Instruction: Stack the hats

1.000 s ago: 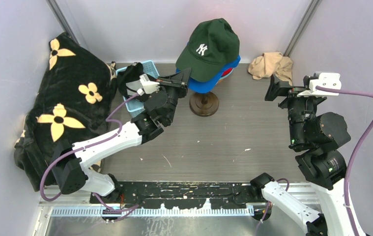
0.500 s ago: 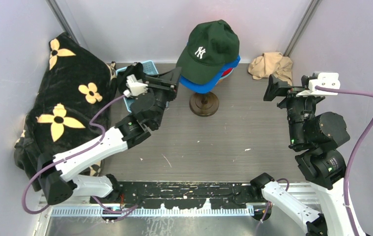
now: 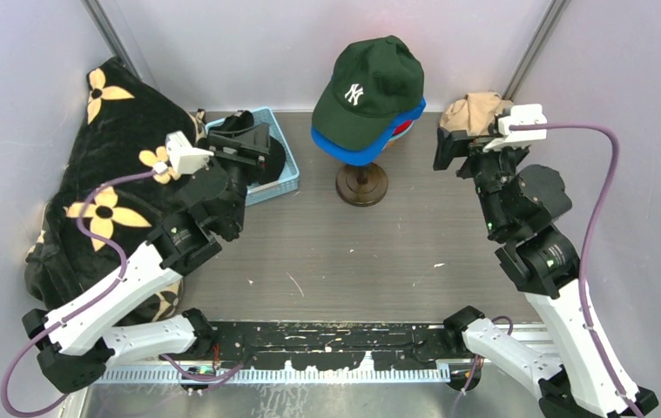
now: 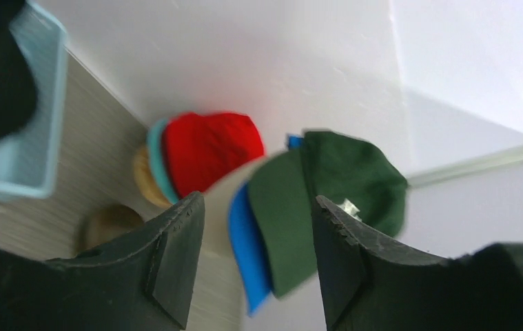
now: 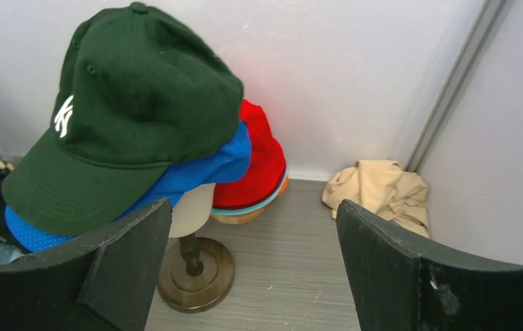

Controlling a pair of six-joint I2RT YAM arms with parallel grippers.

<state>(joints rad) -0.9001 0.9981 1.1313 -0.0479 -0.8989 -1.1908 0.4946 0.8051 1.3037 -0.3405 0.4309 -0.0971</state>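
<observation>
Your tabletop (image 3: 379, 252) carries a stand (image 3: 361, 184) at the back, where the green NY cap (image 3: 370, 83) tops the blue cap (image 3: 354, 154) and the red hat (image 5: 264, 155). Your left claw (image 4: 258, 207) gapes empty over the blue basket (image 3: 279, 186). Your right claw (image 5: 253, 207) gapes empty too, facing the stack.

A: Top cam sits high and behind, looking down on the whole table (image 3: 379, 252).
B: Left wrist?
A: High, rolled, over the blue basket (image 4: 38, 124). It looks across at the dark green cap (image 4: 341, 172) between the left gripper's fingers (image 4: 176, 262). Blurry.
B: Right wrist?
A: Nearer level, close in, facing the back wall (image 5: 327, 69), with the right gripper's fingers (image 5: 127, 255) along the bottom edge. All three views share the cap, the red hat (image 5: 262, 165) and the wooden stand (image 5: 196, 276). The rag (image 5: 379, 189) shows in top and right only.
</observation>
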